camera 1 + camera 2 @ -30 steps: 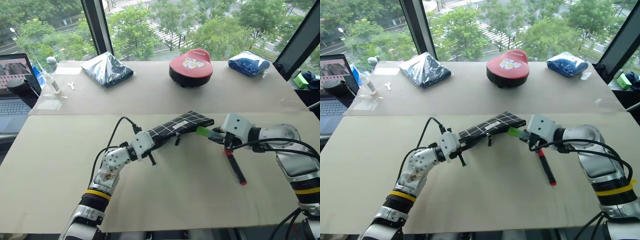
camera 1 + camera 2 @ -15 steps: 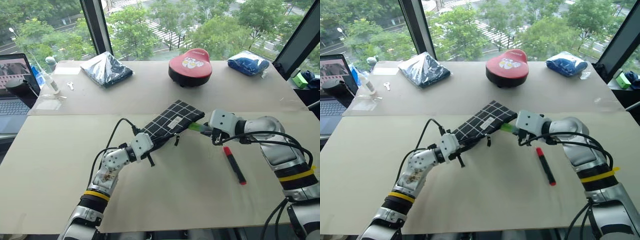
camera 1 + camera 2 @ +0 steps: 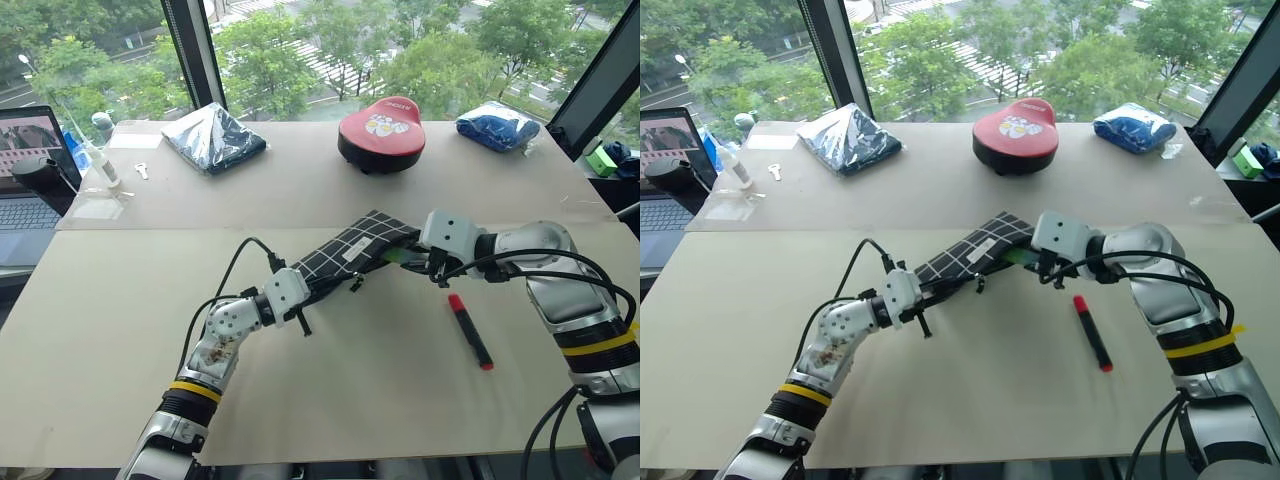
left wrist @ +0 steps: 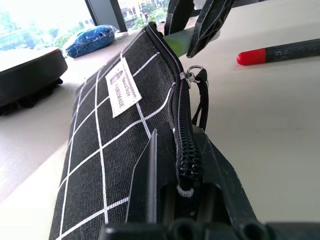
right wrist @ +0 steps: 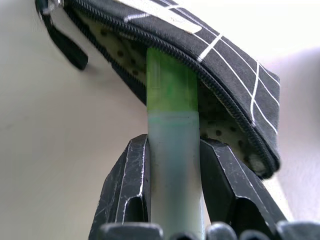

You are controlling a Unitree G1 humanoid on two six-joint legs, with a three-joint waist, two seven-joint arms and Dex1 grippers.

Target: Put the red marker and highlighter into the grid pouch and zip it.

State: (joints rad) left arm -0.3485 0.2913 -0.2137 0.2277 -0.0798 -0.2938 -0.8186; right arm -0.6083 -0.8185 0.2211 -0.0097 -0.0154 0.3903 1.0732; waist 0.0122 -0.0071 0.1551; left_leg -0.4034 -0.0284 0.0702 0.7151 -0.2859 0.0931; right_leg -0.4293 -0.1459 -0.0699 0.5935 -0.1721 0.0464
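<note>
A red case [image 3: 381,131] (cartoon print) sits between two wrapped bundles [image 3: 214,137].

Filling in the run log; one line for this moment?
left gripper: shut on grid pouch | right gripper: shut on highlighter, cap inside pouch opening | red marker: on table

1. The grid pouch [image 3: 355,247] is sitting raised above the middle of the desk [image 3: 100,330], its near-left end clamped in the left end effector [image 3: 300,290].
2. The highlighter [image 5: 172,145] is sitting between the right end effector's [image 5: 172,195] fingers, its cap end seemingly just inside the pouch's open mouth.
3. The red marker [image 3: 469,330] is lying on the desk, right of the pouch.
</note>
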